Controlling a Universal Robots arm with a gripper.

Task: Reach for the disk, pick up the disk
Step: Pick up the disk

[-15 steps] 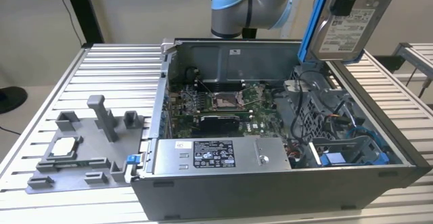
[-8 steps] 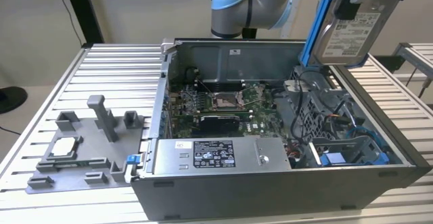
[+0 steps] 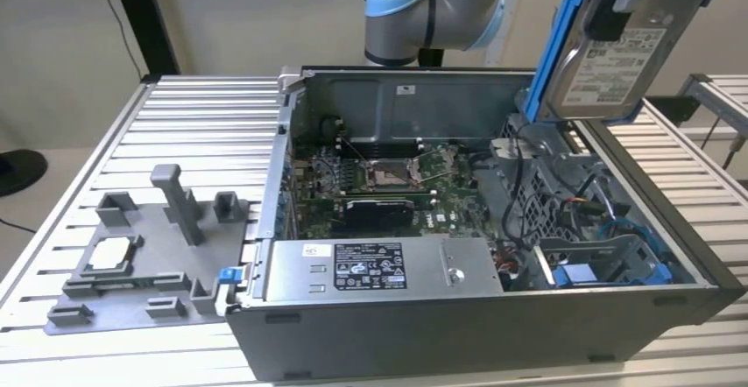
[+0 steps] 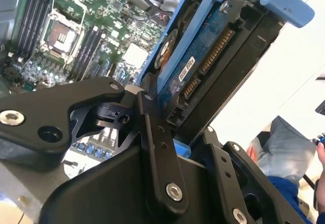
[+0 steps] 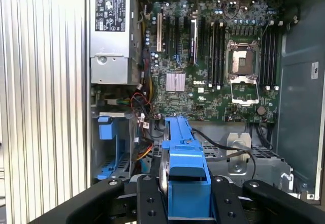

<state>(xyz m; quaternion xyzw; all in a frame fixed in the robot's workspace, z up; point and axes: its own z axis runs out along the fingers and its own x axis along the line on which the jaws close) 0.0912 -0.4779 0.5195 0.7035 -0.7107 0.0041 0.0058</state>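
A grey fixture (image 3: 146, 260) is seen at the exterior view's left, lying on the slatted metal table (image 3: 210, 124). Just beside it, toward the right, an open computer case (image 3: 468, 317) is set on the table, with the motherboard (image 3: 386, 181) exposed inside and a long grey power supply box (image 3: 380, 269) along the near wall. At the exterior view's upper right the disk (image 3: 608, 63) is held up in the air, clear above the case, upright and slightly tilted, white label facing the camera, blue rail along its left edge. The gripper (image 4: 167, 122) is clamped on the disk (image 4: 213, 71); in the second wrist view black fingers (image 4: 157, 153) are pressed against its sides. In the first wrist view the disk's blue rail (image 5: 185, 168) is pinched between the fingers, below the motherboard (image 5: 213, 56) in the picture.
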